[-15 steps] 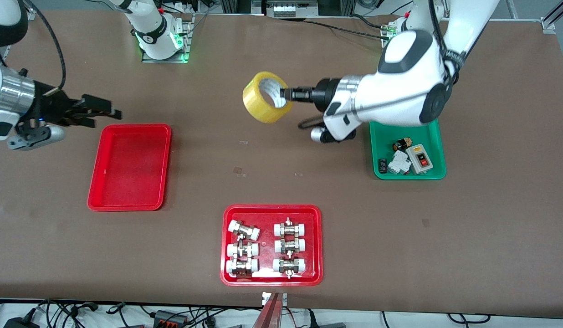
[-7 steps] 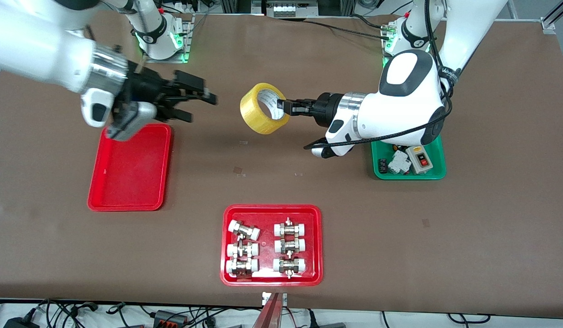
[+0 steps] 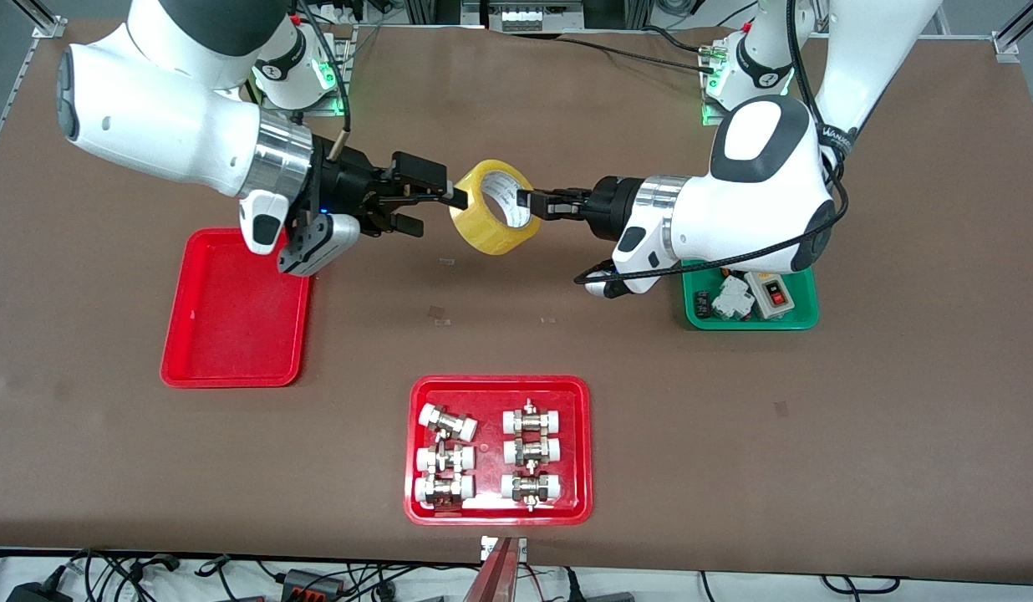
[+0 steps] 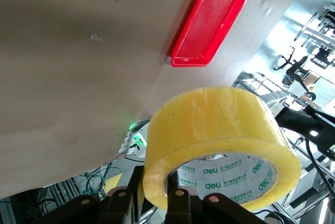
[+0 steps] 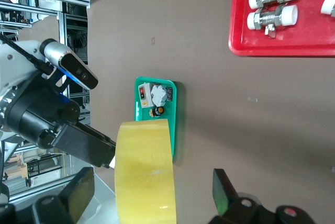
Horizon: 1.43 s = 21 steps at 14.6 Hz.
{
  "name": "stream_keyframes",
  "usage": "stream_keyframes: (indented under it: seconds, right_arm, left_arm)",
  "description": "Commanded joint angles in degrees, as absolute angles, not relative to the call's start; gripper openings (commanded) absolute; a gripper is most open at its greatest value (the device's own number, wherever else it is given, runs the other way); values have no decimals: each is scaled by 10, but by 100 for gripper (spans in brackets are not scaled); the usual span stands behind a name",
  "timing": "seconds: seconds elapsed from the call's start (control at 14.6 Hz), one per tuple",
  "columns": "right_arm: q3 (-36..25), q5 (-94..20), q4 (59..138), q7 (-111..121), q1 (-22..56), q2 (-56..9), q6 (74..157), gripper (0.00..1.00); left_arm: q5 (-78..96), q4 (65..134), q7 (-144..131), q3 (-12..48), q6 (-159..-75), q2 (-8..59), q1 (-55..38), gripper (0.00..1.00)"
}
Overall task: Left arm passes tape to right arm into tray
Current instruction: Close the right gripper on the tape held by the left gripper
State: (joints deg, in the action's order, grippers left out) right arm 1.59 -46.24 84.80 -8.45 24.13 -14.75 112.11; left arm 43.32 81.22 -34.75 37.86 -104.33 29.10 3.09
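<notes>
The wide roll of translucent yellow packing tape point(image 3: 491, 206) hangs in the air above the brown worktop point(image 3: 567, 351). The left claw point(image 3: 526, 202) pinches its wall. The right claw point(image 3: 450, 201) is wide open around the roll, not closed. The plain red plastic tray point(image 3: 232, 368) lies toward the right arm's end.

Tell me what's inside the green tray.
The green tray holds a grey switch box with a red button and a white part. It also holds a small black part and a black-and-orange part.
</notes>
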Motion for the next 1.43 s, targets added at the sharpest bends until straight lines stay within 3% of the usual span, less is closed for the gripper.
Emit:
stream_keyframes:
  seconds: [0.0, 0.96, 1.16, 1.37]
  right_arm:
    - [11, -474, 834, -94, 260, -158, 1124, 100]
    - [11, -505, 834, -82, 277, -173, 1127, 99]
    - [11, -506, 834, -83, 278, -173, 1124, 57]
    - [12, -506, 834, -82, 278, -173, 1123, 36]
  left_arm:
    - [450, 805, -342, 382, -1017, 285, 41, 0]
    - [450, 805, -333, 383, -1005, 285, 50, 0]
    - [449, 806, -332, 382, -1000, 285, 53, 0]
    - [449, 805, -332, 383, -996, 285, 54, 0]
